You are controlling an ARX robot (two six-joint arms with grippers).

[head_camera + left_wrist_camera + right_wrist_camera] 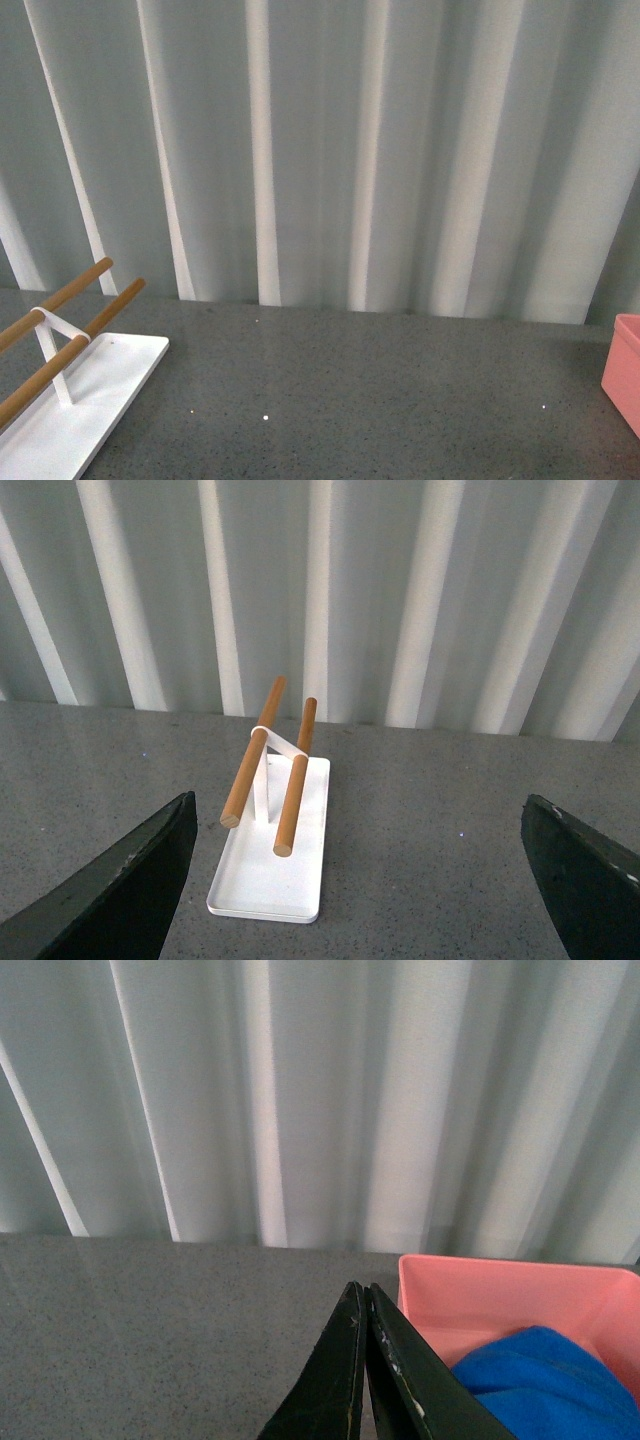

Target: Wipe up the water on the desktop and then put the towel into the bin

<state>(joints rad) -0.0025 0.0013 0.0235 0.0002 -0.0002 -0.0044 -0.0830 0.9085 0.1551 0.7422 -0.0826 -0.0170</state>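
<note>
Towel (545, 1380) inside pink bin (480, 1290)

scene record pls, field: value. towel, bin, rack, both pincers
towel: blue, lying inside the bin
bin: pink, at the desktop's right edge in the front view
desktop: grey speckled, no water visible
rack: white tray with two wooden bars, nothing hung on it
left pincer: open, holding nothing, facing the rack
right pincer: shut, holding nothing, beside the bin
backdrop: pale curtain
</note>
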